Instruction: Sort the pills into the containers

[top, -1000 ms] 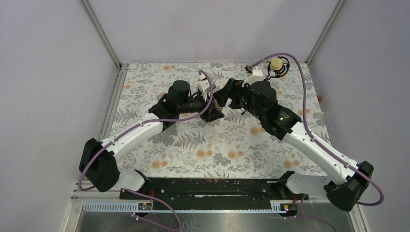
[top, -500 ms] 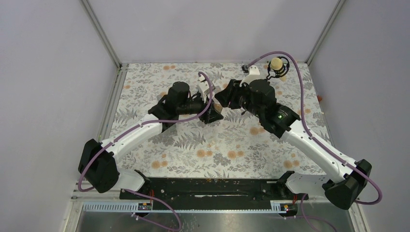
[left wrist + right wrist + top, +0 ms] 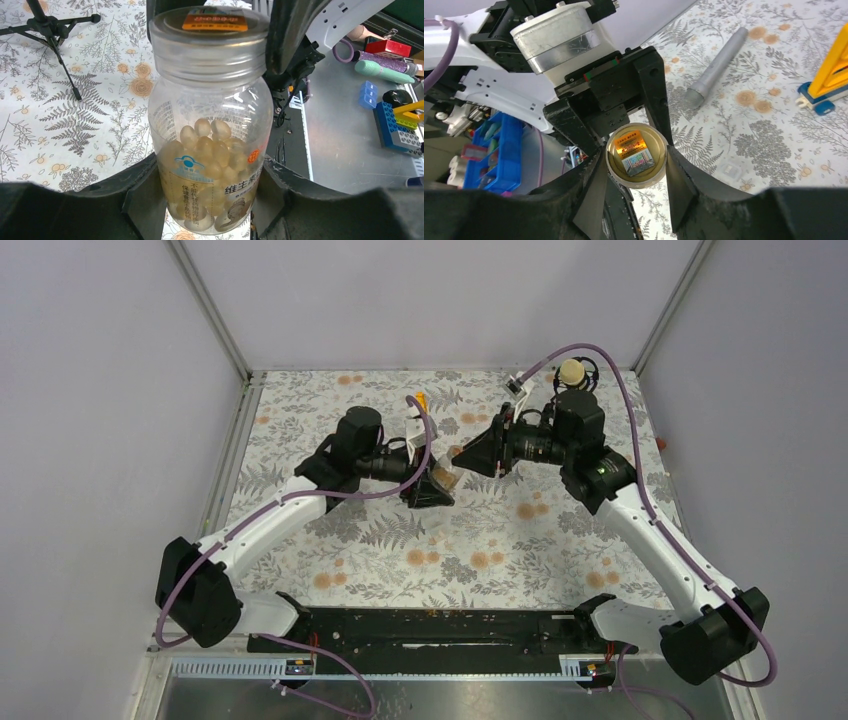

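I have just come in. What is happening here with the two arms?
The left gripper holds a clear jar partly filled with pale pills, and its lid is on. The right gripper faces the jar from the lid end, with one finger on each side of the lid. Whether it already grips the lid cannot be told. It looks set to unscrew it.

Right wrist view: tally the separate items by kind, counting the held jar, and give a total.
Pill jar: 1
Grey tube: 1
Orange piece on blue base: 1
Small clear object: 1
Total: 4
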{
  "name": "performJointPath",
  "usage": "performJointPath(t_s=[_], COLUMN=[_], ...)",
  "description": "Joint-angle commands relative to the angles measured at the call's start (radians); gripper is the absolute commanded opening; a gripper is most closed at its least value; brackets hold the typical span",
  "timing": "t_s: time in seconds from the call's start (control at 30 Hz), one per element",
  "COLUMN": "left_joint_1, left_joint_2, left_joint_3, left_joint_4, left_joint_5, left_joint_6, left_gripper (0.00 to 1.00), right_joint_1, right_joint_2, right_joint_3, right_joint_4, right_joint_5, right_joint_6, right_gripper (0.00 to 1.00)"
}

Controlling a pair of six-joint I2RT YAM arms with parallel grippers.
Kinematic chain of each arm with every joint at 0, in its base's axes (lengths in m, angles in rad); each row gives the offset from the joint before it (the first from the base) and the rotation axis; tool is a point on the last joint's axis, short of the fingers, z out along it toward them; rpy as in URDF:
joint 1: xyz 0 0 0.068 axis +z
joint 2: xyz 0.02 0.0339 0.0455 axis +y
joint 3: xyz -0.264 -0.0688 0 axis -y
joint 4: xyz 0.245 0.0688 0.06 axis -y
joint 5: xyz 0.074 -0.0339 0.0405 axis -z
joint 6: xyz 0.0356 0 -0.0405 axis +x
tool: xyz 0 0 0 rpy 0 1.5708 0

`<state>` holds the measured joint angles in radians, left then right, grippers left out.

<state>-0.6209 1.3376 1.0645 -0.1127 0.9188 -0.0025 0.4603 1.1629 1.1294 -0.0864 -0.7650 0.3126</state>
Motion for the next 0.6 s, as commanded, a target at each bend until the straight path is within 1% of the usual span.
performJointPath(t_s=[0.0, 0.03, 0.07, 0.13, 0.17, 0.2, 0.27, 0.37, 0.47, 0.57], left_joint_1=[0.023, 0.023, 0.023, 0.022, 0.021, 0.022, 0.022, 0.021, 0.021, 0.021], left_joint_2=[-0.039, -0.037, -0.037, -0.031, -0.025, -0.023, -0.023, -0.032, -0.029, -0.023], left_joint_3=[0.061, 0.062, 0.059, 0.052, 0.052, 0.052, 0.043, 0.024, 0.020, 0.018], left_joint_4=[-0.090, -0.095, -0.086, -0.048, -0.036, -0.028, 0.002, 0.053, 0.068, 0.070], left_joint_5=[0.060, 0.034, -0.005, -0.084, -0.114, -0.142, -0.178, -0.208, -0.213, -0.213], left_joint_6=[0.107, 0.112, 0.106, 0.078, 0.066, 0.058, 0.036, 0.006, -0.008, -0.027], left_gripper=[0.00, 0.00, 0.00, 0.00, 0.00, 0.00, 0.00, 0.00, 0.00, 0.00], right_joint_1=[-0.018, -0.010, 0.005, 0.048, 0.073, 0.097, 0.123, 0.139, 0.162, 0.165], right_joint_2=[0.014, 0.026, 0.038, 0.061, 0.067, 0.072, 0.077, 0.095, 0.107, 0.132], right_joint_3=[0.070, 0.098, 0.134, 0.204, 0.228, 0.235, 0.234, 0.240, 0.239, 0.246], right_joint_4=[-0.006, -0.048, -0.096, -0.205, -0.232, -0.241, -0.240, -0.252, -0.245, -0.241], right_joint_5=[0.013, 0.107, 0.189, 0.373, 0.463, 0.514, 0.572, 0.611, 0.622, 0.594], right_joint_6=[0.006, 0.048, 0.087, 0.132, 0.146, 0.168, 0.202, 0.234, 0.235, 0.238], right_gripper=[0.63, 0.72, 0.77, 0.81, 0.82, 0.82, 0.82, 0.83, 0.86, 0.86])
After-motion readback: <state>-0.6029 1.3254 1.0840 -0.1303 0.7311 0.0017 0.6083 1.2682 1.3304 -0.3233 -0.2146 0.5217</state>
